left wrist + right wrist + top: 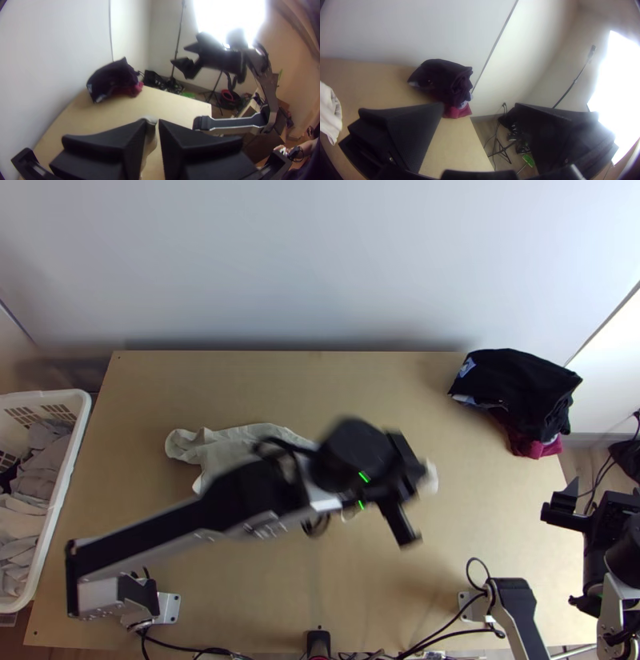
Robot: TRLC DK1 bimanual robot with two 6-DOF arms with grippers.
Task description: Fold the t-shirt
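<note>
Beneath left arm (248, 498), pale t-shirt (224, 454) partly hidden, shape unclear.

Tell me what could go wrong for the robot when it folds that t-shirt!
The t-shirt could slip free, since the left gripper seems to pinch just a bit of it. It could also fold crooked, because its far-left part lies wrinkled on the table. And the pile of dark clothes sits right by the table's edge, so a bump from the open right gripper might push it off.
</note>
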